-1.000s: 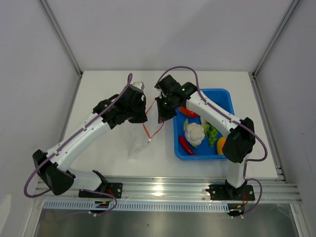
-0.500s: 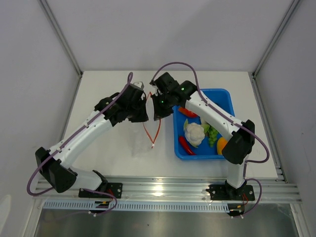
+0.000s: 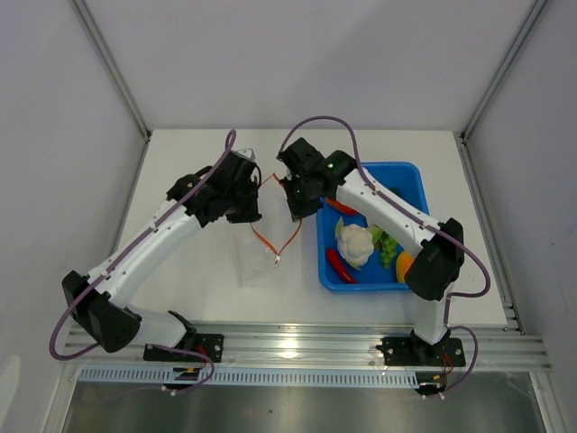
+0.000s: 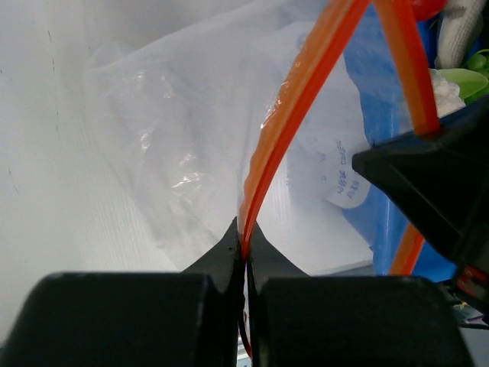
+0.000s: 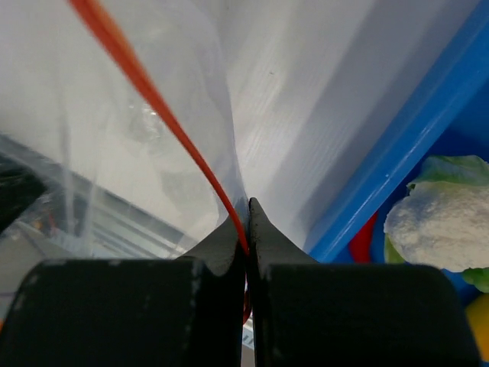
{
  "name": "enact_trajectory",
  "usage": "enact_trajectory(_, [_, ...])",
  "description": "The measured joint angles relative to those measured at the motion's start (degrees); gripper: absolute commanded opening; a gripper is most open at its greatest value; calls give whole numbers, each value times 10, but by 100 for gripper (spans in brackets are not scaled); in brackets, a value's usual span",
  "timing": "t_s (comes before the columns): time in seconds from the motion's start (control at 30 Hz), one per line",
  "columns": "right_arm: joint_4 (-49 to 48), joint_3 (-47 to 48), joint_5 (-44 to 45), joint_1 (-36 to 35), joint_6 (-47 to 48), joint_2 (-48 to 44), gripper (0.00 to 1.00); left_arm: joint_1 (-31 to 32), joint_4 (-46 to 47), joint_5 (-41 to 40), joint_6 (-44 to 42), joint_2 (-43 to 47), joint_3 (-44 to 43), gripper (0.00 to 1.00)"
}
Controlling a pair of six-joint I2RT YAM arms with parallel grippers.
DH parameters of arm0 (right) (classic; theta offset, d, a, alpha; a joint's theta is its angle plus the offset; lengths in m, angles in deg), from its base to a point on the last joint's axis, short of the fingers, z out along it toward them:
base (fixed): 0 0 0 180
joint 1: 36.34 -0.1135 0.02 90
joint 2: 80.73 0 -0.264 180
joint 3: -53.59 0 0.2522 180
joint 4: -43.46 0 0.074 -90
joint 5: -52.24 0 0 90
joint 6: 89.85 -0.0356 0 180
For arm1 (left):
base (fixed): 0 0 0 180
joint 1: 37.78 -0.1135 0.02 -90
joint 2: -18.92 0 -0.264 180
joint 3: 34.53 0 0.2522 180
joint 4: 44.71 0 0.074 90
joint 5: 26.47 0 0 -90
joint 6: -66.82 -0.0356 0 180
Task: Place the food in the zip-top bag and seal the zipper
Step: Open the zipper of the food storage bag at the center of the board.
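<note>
The clear zip-top bag hangs between my two grippers, its lower part on the table. Its red-orange zipper sags in a V between them. My left gripper is shut on one side of the zipper. My right gripper is shut on the other side of the zipper. The bag's mouth is spread open. The food lies in the blue tray: white cauliflower, red chili, green grapes, orange pepper and a red piece.
The blue tray stands right of the bag, its rim close beside my right gripper. Purple cables loop over both arms. The table ends at metal rails at the front and walls on the other sides.
My grippers were close together half a second ago and have moved apart. The left one went left. The zipper now hangs in a wider V and the bag's mouth is wider.
</note>
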Motion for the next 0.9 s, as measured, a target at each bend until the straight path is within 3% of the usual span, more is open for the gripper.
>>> enact_trajectory(0.17, [1, -29, 17, 3, 6, 3, 0, 0, 17, 31, -27, 14, 11, 1])
enact_trajectory(0.37, [0, -28, 3, 3, -6, 11, 16, 0, 32, 48, -39, 19, 45, 1])
enact_trajectory(0.6, [-6, -24, -7, 3, 5, 10, 60, -8, 43, 63, -41, 14, 50, 1])
enact_trajectory(0.67, [-7, -26, -6, 2, 12, 7, 67, -10, 44, 64, -42, 7, 49, 1])
enact_trajectory(0.8, [-16, -39, -2, 3, 26, -23, 99, -12, 45, 62, -45, -3, 49, 1])
enact_trajectory(0.9, [-15, -29, 4, 3, 34, -47, 99, -14, 46, 62, -47, -9, 48, 0])
